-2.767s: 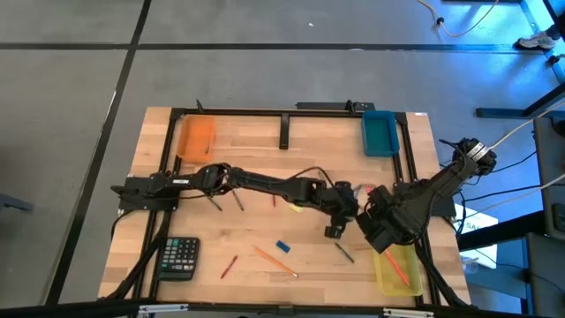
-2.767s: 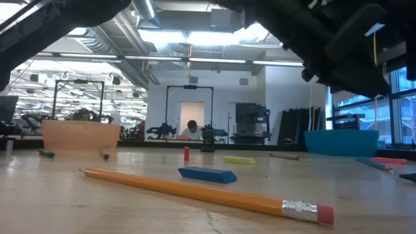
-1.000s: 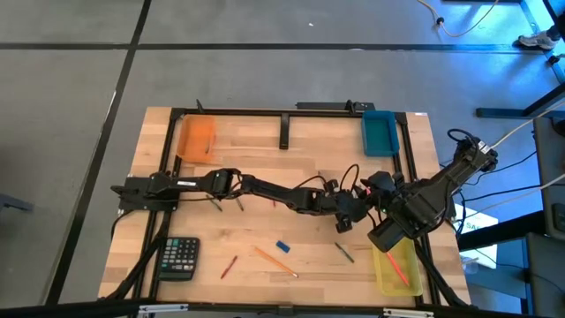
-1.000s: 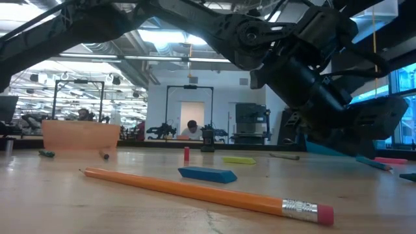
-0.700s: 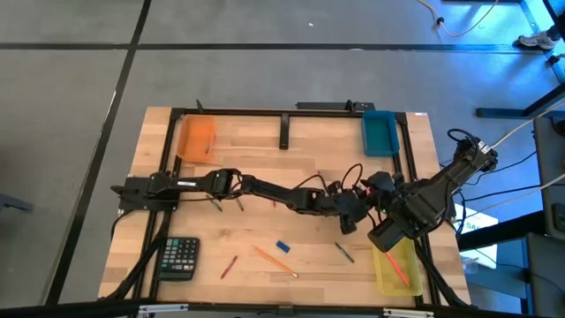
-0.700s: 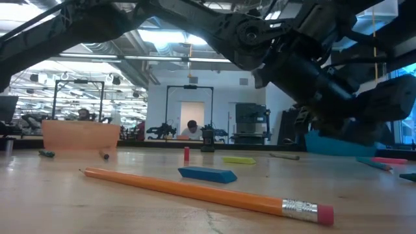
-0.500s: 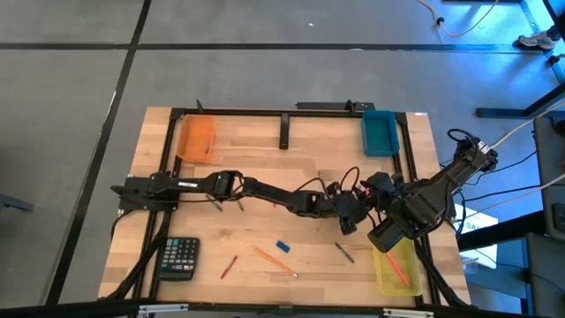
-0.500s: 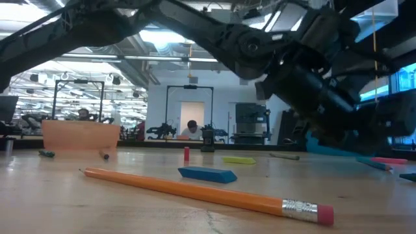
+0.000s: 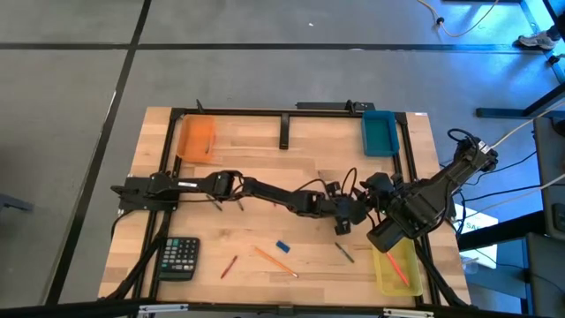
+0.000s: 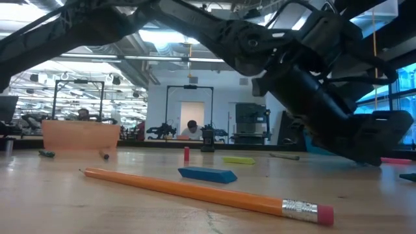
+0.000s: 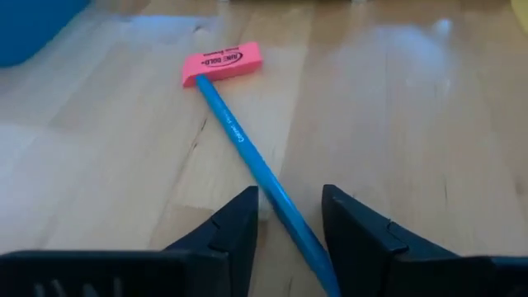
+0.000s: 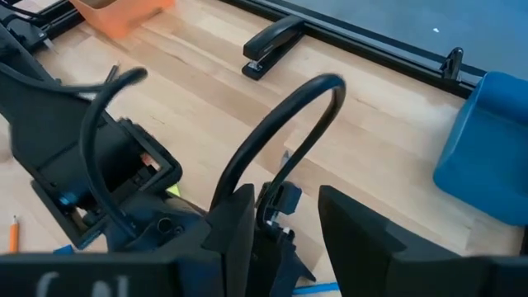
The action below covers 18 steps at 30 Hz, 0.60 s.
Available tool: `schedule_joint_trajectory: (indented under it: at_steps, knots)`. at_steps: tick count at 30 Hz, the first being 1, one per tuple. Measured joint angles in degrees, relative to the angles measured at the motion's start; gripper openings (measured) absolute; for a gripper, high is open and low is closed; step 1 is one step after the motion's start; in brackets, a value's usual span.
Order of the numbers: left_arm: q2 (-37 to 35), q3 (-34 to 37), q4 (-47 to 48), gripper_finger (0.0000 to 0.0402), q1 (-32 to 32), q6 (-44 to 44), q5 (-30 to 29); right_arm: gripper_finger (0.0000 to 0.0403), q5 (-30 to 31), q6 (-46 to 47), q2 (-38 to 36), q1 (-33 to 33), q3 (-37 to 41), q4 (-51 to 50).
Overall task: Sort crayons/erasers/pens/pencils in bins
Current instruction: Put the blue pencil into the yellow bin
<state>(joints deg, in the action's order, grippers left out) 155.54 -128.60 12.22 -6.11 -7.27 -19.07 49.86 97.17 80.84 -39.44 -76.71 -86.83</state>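
My left gripper (image 11: 289, 196) is open and low over the table, right of its middle (image 9: 341, 221). Its fingers stand on either side of a long blue stick (image 11: 247, 144). The stick lies flat, and its far end meets a pink eraser (image 11: 223, 63). The eraser also shows in the low view (image 10: 396, 160). My right gripper (image 12: 285, 198) is open and empty just right of the left one (image 9: 375, 188). A blue eraser (image 9: 282, 246), an orange pencil (image 9: 275, 261) and a thin red stick (image 9: 229, 265) lie near the front. A yellow eraser (image 10: 239, 160) and a short red crayon (image 10: 186, 153) lie farther back.
The orange bin (image 9: 196, 137) is at the far left, the teal bin (image 9: 380, 132) at the far right. The yellow bin (image 9: 397, 268) at the near right holds an orange-red stick. A black stapler (image 9: 284, 131), a calculator (image 9: 179, 257) and a green pen (image 9: 344, 253) also lie on the table.
My left gripper has come down to the table top around the blue stick. In the high view it has hardly shifted sideways.
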Motion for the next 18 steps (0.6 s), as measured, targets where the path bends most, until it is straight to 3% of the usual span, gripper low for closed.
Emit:
schedule_joint_trajectory:
  at_steps: [12,18]
  knots:
    - [-0.69,0.01,7.2,0.001,1.23,3.13,2.16,0.0142,0.04,0.01,0.0,-2.91,0.0,-0.13]
    - [-1.22,0.13,7.9,0.0015,2.32,3.06,5.27,0.0142,1.69,0.0,0.0,-4.03,0.0,-0.81]
